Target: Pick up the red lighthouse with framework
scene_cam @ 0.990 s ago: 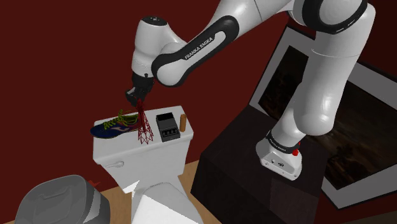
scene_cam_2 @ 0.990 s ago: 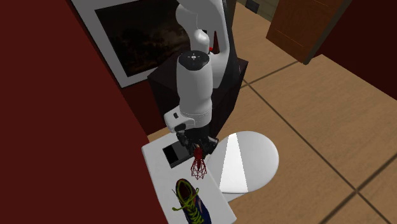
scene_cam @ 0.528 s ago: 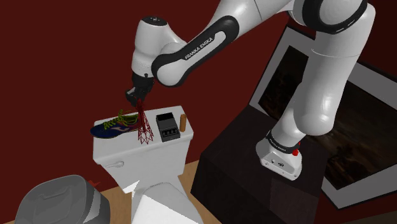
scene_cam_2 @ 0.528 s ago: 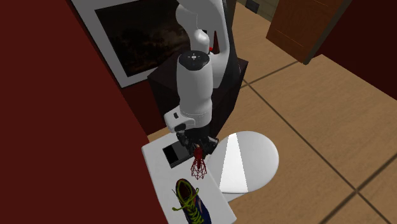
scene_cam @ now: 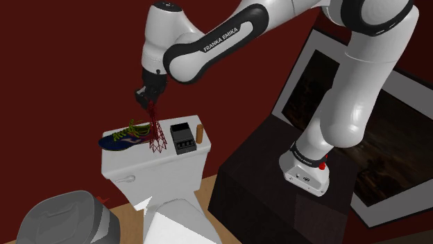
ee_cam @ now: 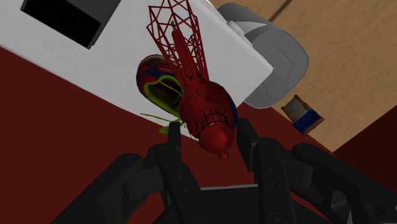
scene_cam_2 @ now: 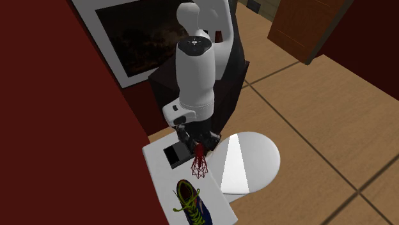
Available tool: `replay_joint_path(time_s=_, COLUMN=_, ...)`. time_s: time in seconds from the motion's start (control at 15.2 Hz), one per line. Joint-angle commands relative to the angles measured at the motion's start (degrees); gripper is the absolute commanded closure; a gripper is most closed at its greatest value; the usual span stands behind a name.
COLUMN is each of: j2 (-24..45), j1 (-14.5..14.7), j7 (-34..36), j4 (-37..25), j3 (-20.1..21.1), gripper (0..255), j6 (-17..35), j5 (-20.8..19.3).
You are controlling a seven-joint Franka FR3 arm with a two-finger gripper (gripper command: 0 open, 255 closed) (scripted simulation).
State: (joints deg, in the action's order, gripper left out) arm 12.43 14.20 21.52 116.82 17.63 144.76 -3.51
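The single black gripper [scene_cam: 148, 98] is clenched on the bulbous head of the one red lighthouse [scene_cam: 154, 128], its two fingers [ee_cam: 170, 149] pressing that head from either side. The lighthouse hangs straight below the hand with its open lattice foot lowest, close over the white toilet tank [scene_cam: 128, 166]. Whether the foot touches the tank top cannot be told. Just to one side of the lattice foot, one dark blue shoe [scene_cam: 122, 138] with green laces lies on the tank. On the foot's other side sits one black box [scene_cam: 182, 136], with one brown cylinder [scene_cam: 199, 132] just past it. Farther below the hand are one white toilet seat cover [scene_cam_2: 252, 160] and one grey bin [scene_cam: 62, 216].
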Motion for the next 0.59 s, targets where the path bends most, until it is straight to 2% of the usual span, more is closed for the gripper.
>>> replay_joint_path(time_s=0.0, j2=-0.89, j1=-0.19, j7=-0.39, j4=-0.6, j3=0.15, gripper=255, j6=-1.45, j5=0.51)
replay_joint_path(time_s=0.53, j2=-3.21, j1=-0.48, j7=-1.09, j4=-2.68, j3=0.46, gripper=255, j6=-5.73, j5=1.67)
